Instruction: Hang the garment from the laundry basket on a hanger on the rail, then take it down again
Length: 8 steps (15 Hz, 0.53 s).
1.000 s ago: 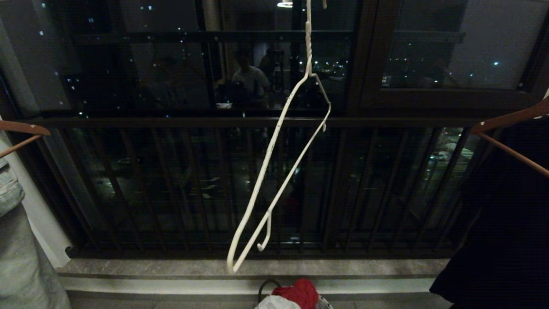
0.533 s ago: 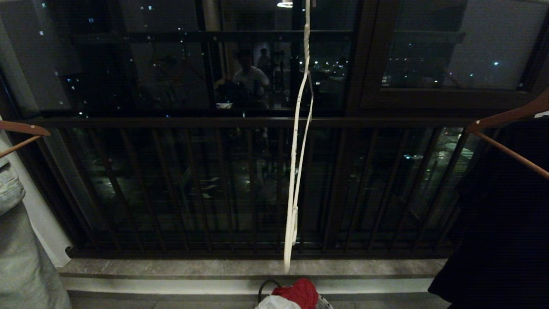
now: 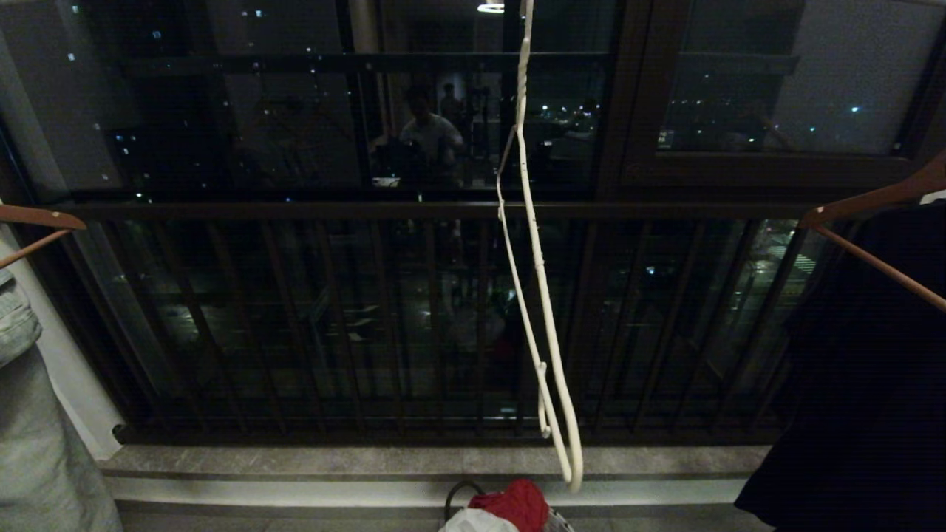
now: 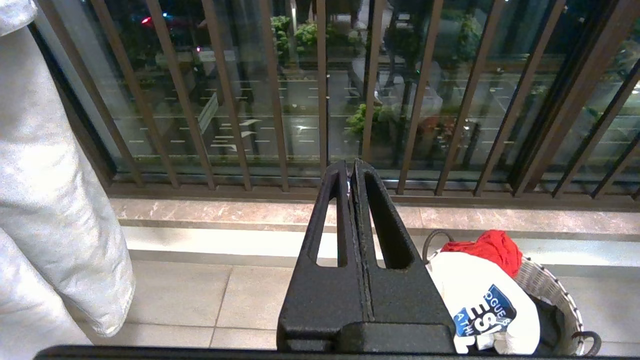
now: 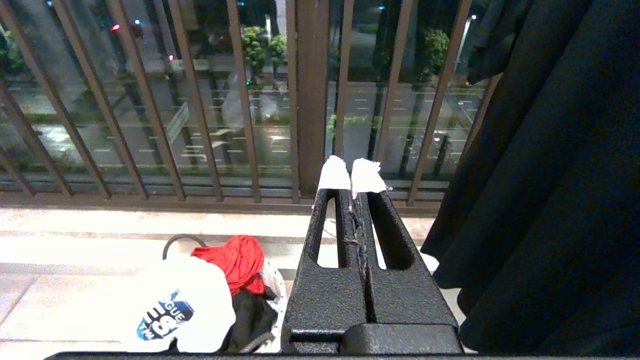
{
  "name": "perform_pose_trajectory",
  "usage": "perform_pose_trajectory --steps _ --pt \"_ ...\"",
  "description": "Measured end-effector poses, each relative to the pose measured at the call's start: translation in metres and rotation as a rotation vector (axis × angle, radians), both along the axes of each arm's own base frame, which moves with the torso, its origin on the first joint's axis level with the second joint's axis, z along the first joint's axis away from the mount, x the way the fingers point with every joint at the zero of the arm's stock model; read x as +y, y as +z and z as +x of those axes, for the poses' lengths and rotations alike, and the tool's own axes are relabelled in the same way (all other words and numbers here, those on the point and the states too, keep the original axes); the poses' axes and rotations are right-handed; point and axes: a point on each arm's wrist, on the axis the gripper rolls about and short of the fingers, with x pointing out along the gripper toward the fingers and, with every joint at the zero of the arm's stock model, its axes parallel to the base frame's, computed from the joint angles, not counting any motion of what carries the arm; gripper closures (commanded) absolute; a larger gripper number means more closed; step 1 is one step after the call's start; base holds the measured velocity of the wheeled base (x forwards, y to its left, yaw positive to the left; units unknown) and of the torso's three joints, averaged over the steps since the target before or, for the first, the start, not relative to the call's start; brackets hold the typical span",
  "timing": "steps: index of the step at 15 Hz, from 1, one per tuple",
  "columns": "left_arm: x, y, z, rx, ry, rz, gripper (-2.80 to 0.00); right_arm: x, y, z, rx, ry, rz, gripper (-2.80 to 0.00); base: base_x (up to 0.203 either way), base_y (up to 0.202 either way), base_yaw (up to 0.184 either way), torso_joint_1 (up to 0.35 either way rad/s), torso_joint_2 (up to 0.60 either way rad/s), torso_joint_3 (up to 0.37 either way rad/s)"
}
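Overhead hanger, wrist-view basketed garment

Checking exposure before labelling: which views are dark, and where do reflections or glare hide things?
Head view: dim, window glass mirrors the room, black garment nearly featureless. Left wrist view: brighter, garment print readable. Right wrist view: floor glaring, garment washed out.

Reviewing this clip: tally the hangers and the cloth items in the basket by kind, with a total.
White wire hanger: 1
Orange-brown hangers: 2
White T-shirt in the laundry basket: 1
Red cloth in the basket: 1
Black cloth in the basket: 1
Total: 6
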Motion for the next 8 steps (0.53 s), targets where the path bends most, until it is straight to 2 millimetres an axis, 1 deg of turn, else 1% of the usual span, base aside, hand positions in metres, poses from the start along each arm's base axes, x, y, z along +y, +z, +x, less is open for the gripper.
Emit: perform_pose_trajectory --steps 8 --pt "0.0 0.0001 0.0 -0.001 0.0 0.0 0.0 0.0 0.0004 -0.0001 -0.002 0.0 0.007 0.0 0.0 0.0 0.0 0.0 0.0 0.0"
